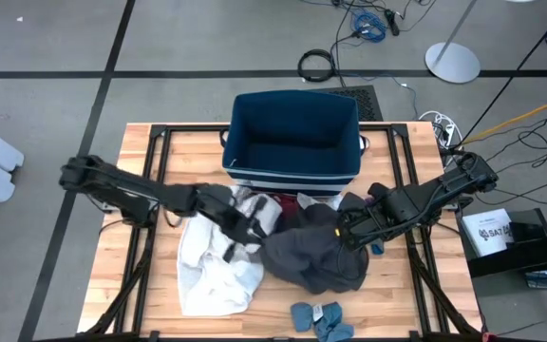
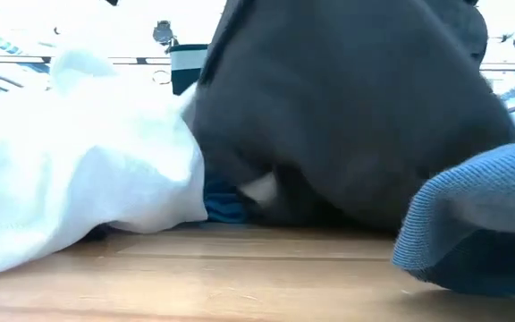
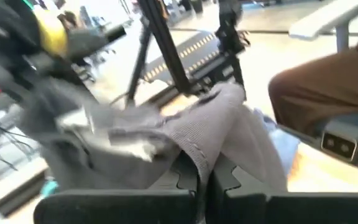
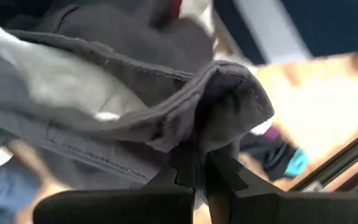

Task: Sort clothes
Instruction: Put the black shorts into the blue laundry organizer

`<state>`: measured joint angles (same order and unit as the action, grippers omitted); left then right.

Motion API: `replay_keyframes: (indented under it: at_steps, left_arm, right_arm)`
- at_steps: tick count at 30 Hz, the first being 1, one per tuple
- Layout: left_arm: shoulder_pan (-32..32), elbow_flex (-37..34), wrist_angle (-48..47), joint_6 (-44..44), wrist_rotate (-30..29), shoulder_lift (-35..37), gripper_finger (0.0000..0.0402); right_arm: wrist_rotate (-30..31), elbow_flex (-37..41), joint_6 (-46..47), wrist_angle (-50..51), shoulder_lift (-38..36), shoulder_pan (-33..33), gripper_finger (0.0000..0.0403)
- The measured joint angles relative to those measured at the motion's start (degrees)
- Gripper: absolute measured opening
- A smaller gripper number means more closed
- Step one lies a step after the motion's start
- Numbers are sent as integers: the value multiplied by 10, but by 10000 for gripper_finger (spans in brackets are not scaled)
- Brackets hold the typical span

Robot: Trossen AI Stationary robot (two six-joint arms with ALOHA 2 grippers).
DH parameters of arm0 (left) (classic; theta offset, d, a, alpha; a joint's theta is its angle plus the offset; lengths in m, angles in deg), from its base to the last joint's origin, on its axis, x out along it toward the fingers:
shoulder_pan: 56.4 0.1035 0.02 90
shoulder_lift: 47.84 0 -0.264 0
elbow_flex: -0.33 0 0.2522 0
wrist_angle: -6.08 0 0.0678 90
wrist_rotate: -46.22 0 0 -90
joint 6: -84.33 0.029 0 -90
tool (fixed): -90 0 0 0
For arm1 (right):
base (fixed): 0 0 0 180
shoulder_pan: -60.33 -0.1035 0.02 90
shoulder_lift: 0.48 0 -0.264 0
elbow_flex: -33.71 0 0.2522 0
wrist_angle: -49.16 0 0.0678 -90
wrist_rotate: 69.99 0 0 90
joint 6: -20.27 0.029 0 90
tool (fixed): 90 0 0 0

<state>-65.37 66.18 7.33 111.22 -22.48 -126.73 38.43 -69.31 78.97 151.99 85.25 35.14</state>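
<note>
The dark grey garment (image 1: pixel 313 249) hangs between both pincers over the middle of the wooden worktop (image 1: pixel 136 294), in front of the navy bin (image 1: pixel 294 142). The left pincer (image 1: pixel 247 226) is clamped on a fold of grey cloth at the garment's left side, over the white garment (image 1: pixel 212 266). The right pincer (image 1: pixel 346 231) is clamped on the dark grey garment's right edge. Blue socks (image 1: pixel 316 316) rest near the worktop's front edge.
</note>
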Motion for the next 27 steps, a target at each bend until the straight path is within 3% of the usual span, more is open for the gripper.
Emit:
replay_keyframes:
  at_steps: [6, 10, 14, 17, 22, 24, 27]
  left_arm:
    - [19, 60, -53, -8, -6, 100, 2]
    - [38, 129, -94, -26, -8, 126, 1]
    - [54, 206, -159, -26, -35, 127, 1]
    - [66, 264, -175, -27, -55, 114, 1]
    - [93, 364, -190, -68, -63, 87, 0]
    - [102, 404, -244, -91, -66, 78, 0]
    - [106, 442, -370, -141, -66, 74, 0]
  right_arm:
    - [185, -7, -28, -29, -9, 9, 4]
    - [336, -43, -73, -61, -15, 12, 4]
    - [469, -97, -181, -132, -18, 12, 4]
    - [544, -137, -312, -213, -19, 12, 4]
    - [546, -191, -505, -344, -19, 14, 4]
    - [520, -207, -520, -353, -20, 10, 4]
    - [436, -216, -457, -315, -22, -4, 4]
